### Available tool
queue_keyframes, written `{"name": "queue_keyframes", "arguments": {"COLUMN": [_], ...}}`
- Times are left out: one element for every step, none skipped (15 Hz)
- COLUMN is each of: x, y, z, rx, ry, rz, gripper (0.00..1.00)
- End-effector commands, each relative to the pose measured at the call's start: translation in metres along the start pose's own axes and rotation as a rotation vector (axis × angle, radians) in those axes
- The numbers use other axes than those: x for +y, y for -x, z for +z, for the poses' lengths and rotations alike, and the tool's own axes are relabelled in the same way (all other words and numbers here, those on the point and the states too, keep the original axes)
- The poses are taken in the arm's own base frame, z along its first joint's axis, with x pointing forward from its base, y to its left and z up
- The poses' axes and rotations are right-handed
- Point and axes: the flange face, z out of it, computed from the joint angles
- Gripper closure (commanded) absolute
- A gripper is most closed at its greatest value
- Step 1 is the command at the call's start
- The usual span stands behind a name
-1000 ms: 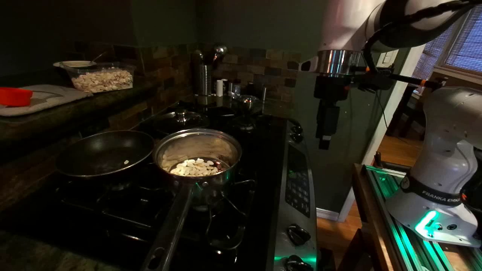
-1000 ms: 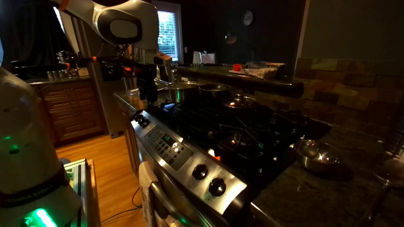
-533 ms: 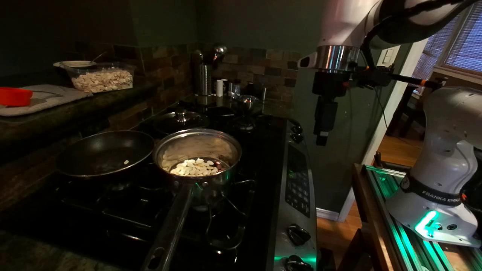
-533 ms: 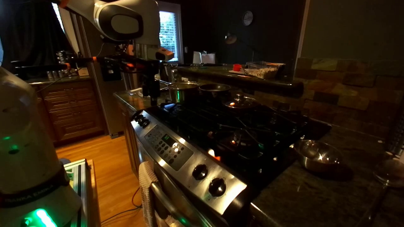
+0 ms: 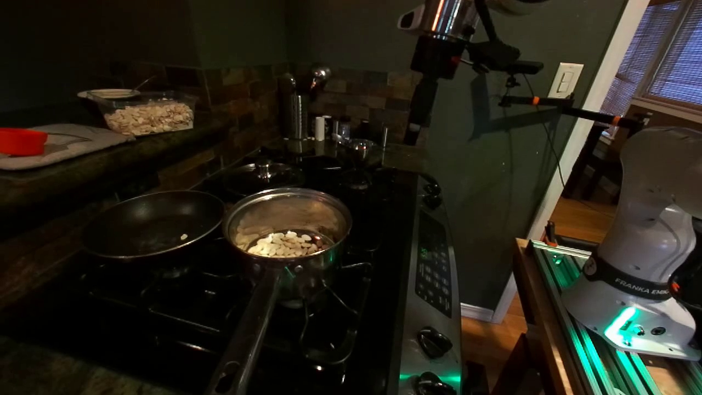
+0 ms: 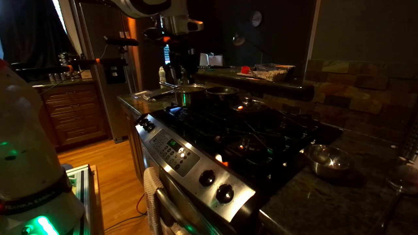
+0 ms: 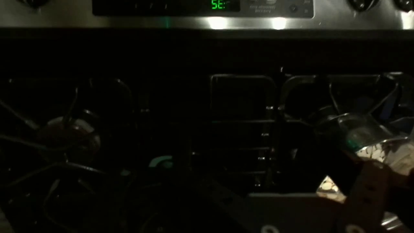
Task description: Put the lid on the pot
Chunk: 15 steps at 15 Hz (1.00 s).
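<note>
Exterior view: the end effector (image 5: 412, 134), whether spread I cannot tell, hangs well apart from the lid (image 5: 273, 176); best centre above its knob (image 5: 263, 165) before lowering.

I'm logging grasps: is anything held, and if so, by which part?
Nothing is held, it seems: the gripper hangs in the air with no object visible in it, and the lid lies on the stove.

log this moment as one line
gripper: in air, opening unclear | lid: on stove | dark pan: uncovered | saucepan: pale pieces inside | task: unfinished
</note>
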Motion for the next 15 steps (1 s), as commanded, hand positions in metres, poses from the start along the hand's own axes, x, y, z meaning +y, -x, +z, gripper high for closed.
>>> {"name": "queue_keyframes", "arguments": {"x": [0.005, 0.003, 0.001, -0.001, -0.001, -0.002, -0.002, -0.001, -0.001, 0.001, 0.002, 0.004, 0.006, 0.004, 0.006], "y": [-0.072, -0.093, -0.111, -0.129, -0.146, -0.165, -0.182, -0.198, -0.212, -0.224, -0.235, -0.245, -0.253, -0.232, -0.237], "z": [0.014, 0.020, 0.028, 0.034, 0.041, 0.049, 0.057, 0.067, 0.073, 0.082, 0.089, 0.097, 0.105, 0.091, 0.098], "rx": [0.012, 0.023, 0.027, 0.038, 0.044, 0.062, 0.073, 0.104, 0.114, 0.132, 0.150, 0.171, 0.199, 0.166, 0.169], "ry": [0.038, 0.043, 0.048, 0.053, 0.061, 0.067, 0.067, 0.078, 0.071, 0.064, 0.065, 0.068, 0.088, 0.065, 0.066], "rz": [-0.078, -0.099, -0.119, -0.137, -0.150, -0.163, -0.168, -0.173, -0.176, -0.168, -0.165, -0.155, -0.135, -0.151, -0.149], "gripper": [0.00, 0.00, 0.00, 0.00, 0.00, 0.00, 0.00, 0.00, 0.00, 0.00, 0.00, 0.00, 0.00, 0.00, 0.00]}}
